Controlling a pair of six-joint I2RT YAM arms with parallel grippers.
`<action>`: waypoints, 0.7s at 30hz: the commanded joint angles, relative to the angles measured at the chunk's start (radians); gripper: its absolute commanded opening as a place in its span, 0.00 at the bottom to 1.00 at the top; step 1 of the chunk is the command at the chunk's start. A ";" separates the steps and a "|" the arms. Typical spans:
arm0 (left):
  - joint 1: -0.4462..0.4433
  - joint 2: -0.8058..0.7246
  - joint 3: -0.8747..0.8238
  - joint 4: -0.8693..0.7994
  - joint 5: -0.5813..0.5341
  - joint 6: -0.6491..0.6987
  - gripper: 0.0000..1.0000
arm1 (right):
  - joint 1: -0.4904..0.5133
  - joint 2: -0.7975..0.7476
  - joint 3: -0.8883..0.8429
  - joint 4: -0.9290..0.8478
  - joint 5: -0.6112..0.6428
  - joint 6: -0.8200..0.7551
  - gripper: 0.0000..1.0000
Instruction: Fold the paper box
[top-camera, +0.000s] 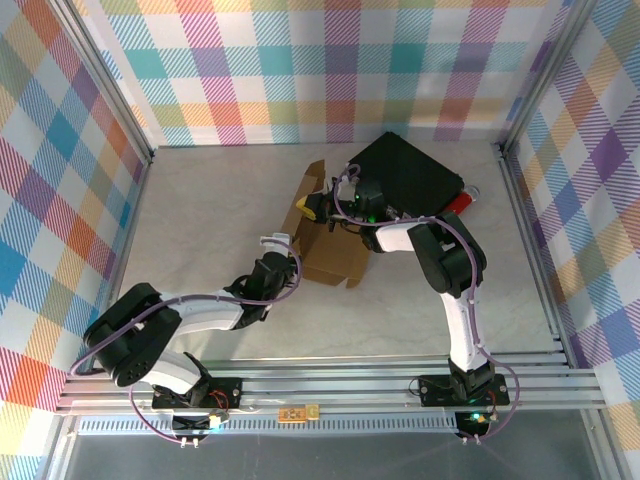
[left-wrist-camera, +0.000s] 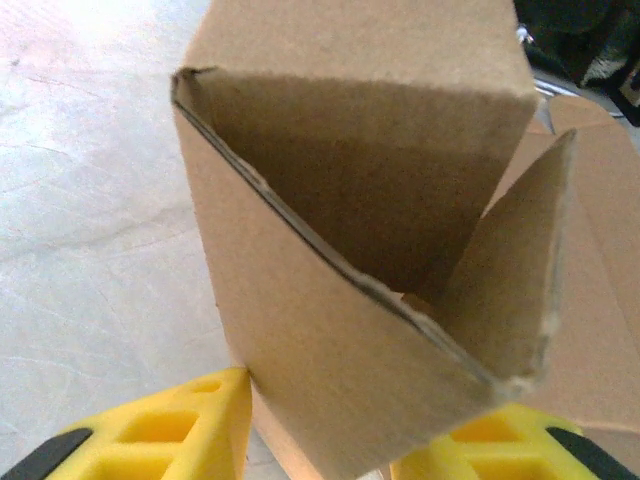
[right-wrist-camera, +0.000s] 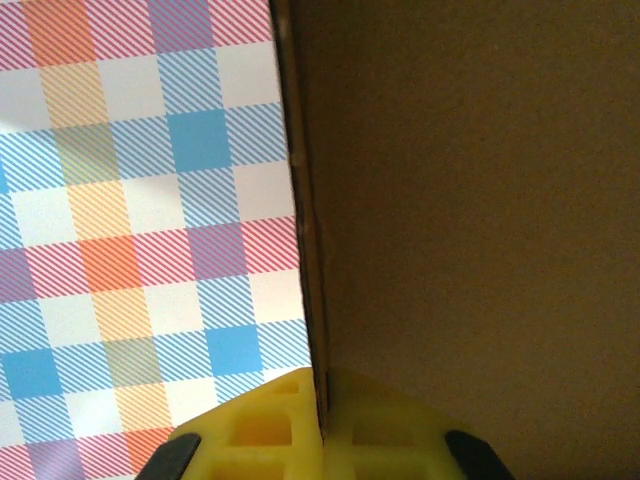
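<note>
Roughly midway through folding the paper box (top-camera: 335, 258), by the look of it. Found near the middle of the table (top-camera: 200, 200), just in front and to the left of the black case (top-camera: 410, 170), close to it, with contact impossible to judge from above. Done so far: sheet creased out of the flat, base down on the table, at least one wall raised. In the left wrist view, a side panel bent round to meet a short angled tab at a standing corner, leaving a hollow pocket behind. Left to do, judging from the open shape: top wide open, one tall flap standing up at the far left side, corner tab loose rather than tucked, no lid brought over, no locking tabs seen seated. Tall flap pinched near its upper edge by the right gripper (top-camera: 320, 208), shown up close as yellow fingers (right-wrist-camera: 260, 430) pressed together on the thin cardboard edge against the plaid wall (right-wrist-camera: 130, 200). Near left corner straddled by the left gripper (top-camera: 272, 243), its fingers (left-wrist-camera: 160, 435) set wide apart on either side of the folded corner and apparently touching it. Cannot tell whether actually squeezing or merely bracketing. Probably next: walls squared up, tabs tucked in, then the lid flap lowered.
</note>
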 joint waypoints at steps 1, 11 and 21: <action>-0.009 0.039 0.013 0.117 -0.062 -0.022 0.37 | 0.007 -0.001 0.009 0.022 0.003 0.020 0.00; -0.028 0.157 0.038 0.282 -0.154 -0.057 0.41 | 0.034 -0.022 -0.037 0.034 0.110 0.054 0.00; -0.033 0.172 0.073 0.312 -0.207 -0.059 0.42 | 0.055 -0.024 -0.064 0.070 0.184 0.100 0.00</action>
